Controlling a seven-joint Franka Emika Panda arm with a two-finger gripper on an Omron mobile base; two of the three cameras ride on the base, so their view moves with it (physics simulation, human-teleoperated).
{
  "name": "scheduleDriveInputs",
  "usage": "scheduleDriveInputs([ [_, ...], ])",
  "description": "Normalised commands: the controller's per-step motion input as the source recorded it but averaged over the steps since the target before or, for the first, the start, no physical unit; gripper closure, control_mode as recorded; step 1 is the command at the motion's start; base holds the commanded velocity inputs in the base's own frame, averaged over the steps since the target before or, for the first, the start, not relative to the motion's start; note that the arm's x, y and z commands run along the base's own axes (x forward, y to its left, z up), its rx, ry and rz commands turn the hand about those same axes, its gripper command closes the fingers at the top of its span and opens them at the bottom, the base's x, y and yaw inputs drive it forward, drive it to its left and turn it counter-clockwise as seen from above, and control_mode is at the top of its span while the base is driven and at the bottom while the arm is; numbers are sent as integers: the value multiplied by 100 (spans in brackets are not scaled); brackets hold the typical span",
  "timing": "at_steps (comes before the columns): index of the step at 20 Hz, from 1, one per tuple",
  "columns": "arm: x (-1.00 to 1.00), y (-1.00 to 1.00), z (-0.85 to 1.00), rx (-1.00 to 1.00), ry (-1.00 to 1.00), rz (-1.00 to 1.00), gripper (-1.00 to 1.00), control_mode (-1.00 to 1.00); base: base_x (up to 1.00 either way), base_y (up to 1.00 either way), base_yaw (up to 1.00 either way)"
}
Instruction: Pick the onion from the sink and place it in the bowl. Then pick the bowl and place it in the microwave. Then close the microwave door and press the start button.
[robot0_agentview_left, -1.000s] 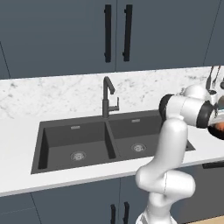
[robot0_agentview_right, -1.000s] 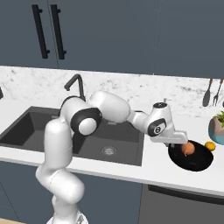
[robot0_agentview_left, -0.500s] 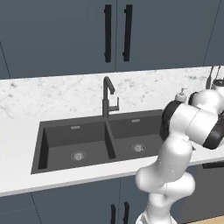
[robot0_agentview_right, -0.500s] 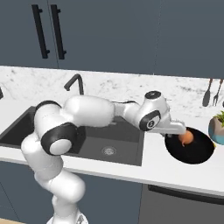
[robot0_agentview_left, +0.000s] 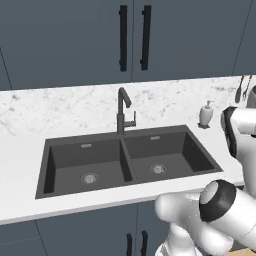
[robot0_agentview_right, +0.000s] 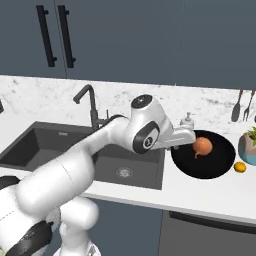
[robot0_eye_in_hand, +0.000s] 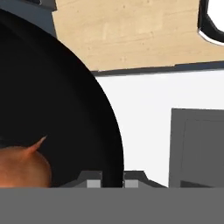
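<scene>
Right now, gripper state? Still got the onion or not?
Gripper: cannot tell open or shut, tips barely show at the bowl rim. The onion lies in the bowl, not between the fingers.

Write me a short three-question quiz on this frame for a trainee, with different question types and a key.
1. True or false: the onion lies inside the bowl.
2. Multiple choice: what stands on the counter just behind the right basin of the sink? A) a soap dispenser B) a kettle C) a cutting board
3. Short answer: in the right base view, what small item sits on the counter beside the bowl's right edge?

Key
1. True; it rests on the black inner surface.
2. A, the soap dispenser.
3. A small round orange-yellow fruit, next to a potted plant.
</scene>
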Motion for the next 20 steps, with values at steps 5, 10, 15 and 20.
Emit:
scheduleDriveInputs([
  [5,-65,98,100,-1,23,32,100,-100,0,0,0],
  [10,-32,100,100,0,41,39,100,-100,0,0,0],
  [15,-17,100,71,0,43,45,100,-100,0,0,0],
  [20,2,96,8,0,29,50,100,-100,0,0,0],
])
